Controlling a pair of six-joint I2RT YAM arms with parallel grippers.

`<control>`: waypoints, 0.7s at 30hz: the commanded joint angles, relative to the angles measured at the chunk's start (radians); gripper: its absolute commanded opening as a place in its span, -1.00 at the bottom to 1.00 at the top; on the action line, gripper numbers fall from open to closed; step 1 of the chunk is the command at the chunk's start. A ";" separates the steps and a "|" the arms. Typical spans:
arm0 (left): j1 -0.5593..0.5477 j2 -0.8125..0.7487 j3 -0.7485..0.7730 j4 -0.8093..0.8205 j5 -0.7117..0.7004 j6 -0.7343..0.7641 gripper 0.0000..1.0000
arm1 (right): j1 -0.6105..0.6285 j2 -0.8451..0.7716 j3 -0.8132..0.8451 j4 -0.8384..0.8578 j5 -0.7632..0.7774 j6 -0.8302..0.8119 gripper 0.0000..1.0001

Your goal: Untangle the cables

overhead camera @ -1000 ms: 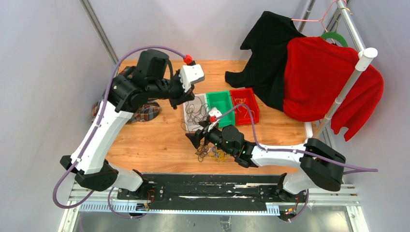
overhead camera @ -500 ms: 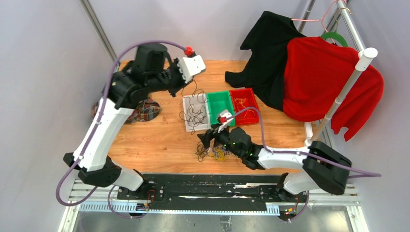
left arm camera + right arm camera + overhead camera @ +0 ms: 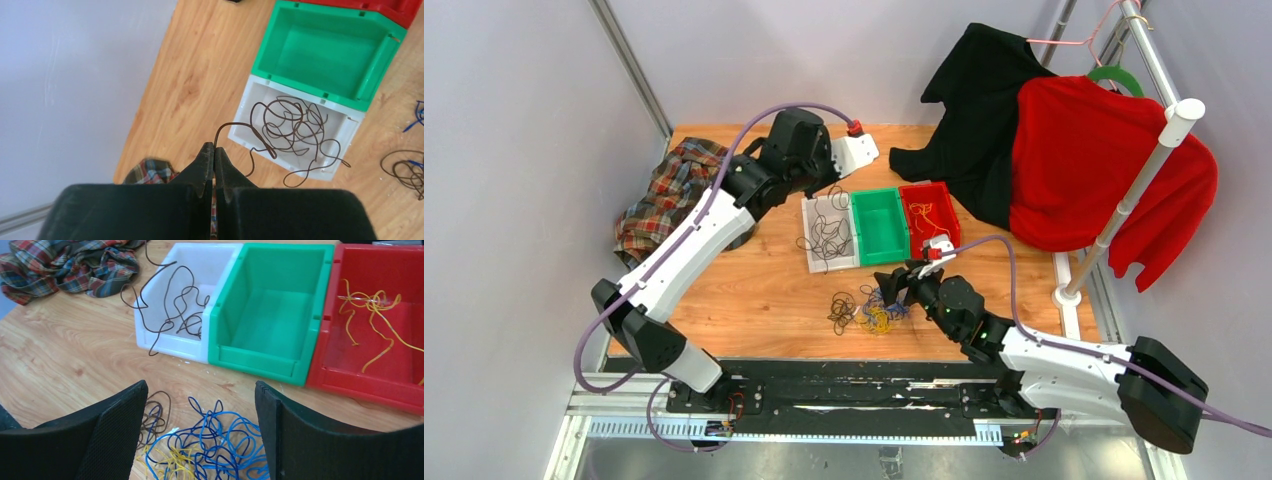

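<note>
Update: left jaws are pinched shut on a black cable [image 3: 235, 123], dangling it over the white bin [image 3: 172, 347], colour sorting I reckon. Right jaws gape wide above the blue-yellow clump [image 3: 210, 440] on the tabletop [image 3: 65, 365], lined up to grab.

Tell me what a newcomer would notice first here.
The red garment hanging at far right dominates. Mid-scene, a white bin, a green bin and a red bin stand in a row, the left gripper pinching a black cable that trails into the white one. In front of them, the open right gripper hovers over a blue-yellow-black tangle.
</note>
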 commanded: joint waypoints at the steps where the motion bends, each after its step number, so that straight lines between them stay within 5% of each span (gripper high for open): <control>1: 0.001 0.042 0.097 0.032 -0.026 0.021 -0.99 | -0.016 -0.032 -0.009 -0.078 0.059 0.014 0.55; 21: 0.001 0.050 0.570 0.016 -0.060 0.016 -0.99 | -0.105 0.026 0.047 -0.161 -0.007 0.089 0.54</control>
